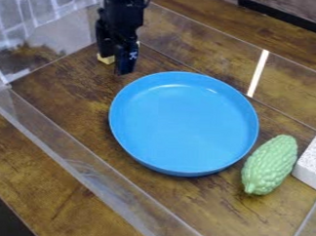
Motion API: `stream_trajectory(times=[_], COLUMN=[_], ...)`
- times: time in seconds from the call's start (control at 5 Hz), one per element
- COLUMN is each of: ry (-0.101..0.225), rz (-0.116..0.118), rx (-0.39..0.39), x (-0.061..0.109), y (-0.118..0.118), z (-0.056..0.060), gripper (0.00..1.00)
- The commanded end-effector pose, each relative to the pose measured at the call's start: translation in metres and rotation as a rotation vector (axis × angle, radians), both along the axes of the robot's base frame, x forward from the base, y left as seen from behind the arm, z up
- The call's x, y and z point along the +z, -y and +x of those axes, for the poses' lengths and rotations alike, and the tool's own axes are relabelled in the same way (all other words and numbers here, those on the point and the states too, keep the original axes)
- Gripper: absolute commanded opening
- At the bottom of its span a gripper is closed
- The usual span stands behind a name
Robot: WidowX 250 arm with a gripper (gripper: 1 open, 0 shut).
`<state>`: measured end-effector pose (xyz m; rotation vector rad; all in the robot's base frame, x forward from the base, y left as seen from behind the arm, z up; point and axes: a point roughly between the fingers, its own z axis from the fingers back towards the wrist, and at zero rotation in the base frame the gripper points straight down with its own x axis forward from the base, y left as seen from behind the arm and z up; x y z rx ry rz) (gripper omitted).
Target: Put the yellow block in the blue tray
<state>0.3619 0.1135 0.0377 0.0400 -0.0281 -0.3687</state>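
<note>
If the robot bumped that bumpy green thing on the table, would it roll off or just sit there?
The green thing is a rounded oval, so a sideways nudge would probably make it roll. Its bumpy skin might slow that and give some grip. The blue tray and white block sit close on either side, so they could stop it.

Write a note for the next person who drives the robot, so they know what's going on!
Gripper: open, fingers down around or just in front of the yellow block, not closed on it.
Yellow block: on the wooden table, mostly hidden behind the fingers.
Blue tray: nearer the camera than the block, nothing in it.
Done: the gripper is at the block.
Left: close on the block, lift it, carry it to the tray and let go.
</note>
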Motion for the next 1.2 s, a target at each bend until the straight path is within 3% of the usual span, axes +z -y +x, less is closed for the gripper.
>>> stream_trajectory(times=[0.0, 0.8, 1.0], ry=[0.062, 0.107, 0.108], rz=[0.019, 0.016, 0.011], rx=[0.007, -0.004, -0.015], x=[0.016, 0.064, 0.069], y=[-0.009, 0.003, 0.004], z=[0.011, 0.000, 0.000], gripper=[0.00, 0.00, 0.00])
